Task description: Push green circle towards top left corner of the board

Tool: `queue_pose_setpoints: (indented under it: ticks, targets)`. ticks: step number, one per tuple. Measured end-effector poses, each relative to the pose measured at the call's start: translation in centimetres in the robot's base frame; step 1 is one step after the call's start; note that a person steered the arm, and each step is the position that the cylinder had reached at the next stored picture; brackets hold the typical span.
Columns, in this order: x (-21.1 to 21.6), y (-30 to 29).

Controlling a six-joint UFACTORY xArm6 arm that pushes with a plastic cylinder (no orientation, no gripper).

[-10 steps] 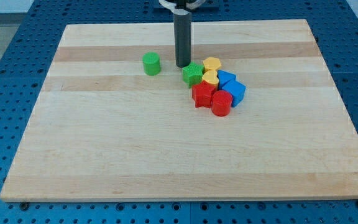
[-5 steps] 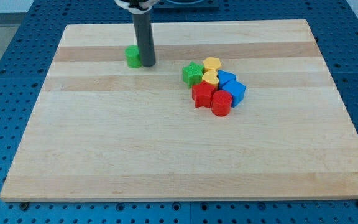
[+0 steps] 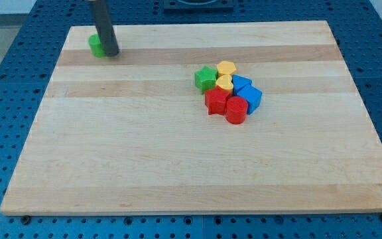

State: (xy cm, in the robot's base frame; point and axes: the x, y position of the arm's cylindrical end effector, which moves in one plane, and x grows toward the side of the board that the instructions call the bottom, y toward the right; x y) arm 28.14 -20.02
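The green circle (image 3: 96, 45) is a small green cylinder near the top left corner of the wooden board (image 3: 178, 166). My tip (image 3: 110, 54) is the lower end of the dark rod. It touches the green circle's right side and partly hides it.
A tight cluster sits right of the board's centre: a green star (image 3: 205, 79), two yellow blocks (image 3: 226, 68) (image 3: 225, 83), two blue blocks (image 3: 242, 84) (image 3: 253, 97), a red star (image 3: 215, 101) and a red cylinder (image 3: 237, 110). A blue perforated table (image 3: 5, 73) surrounds the board.
My tip moved left and up along the board, pushing the green circle from near the cluster to the top left corner area. The cluster has not moved.
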Motion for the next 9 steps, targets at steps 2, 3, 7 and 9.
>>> queue_pose_setpoints:
  ticks: [2, 3, 7, 9]
  targets:
    - [0.0, -4.7]
    - [0.3, -7.7]
    - [-3.5, -4.8]
    - [0.7, -6.6]
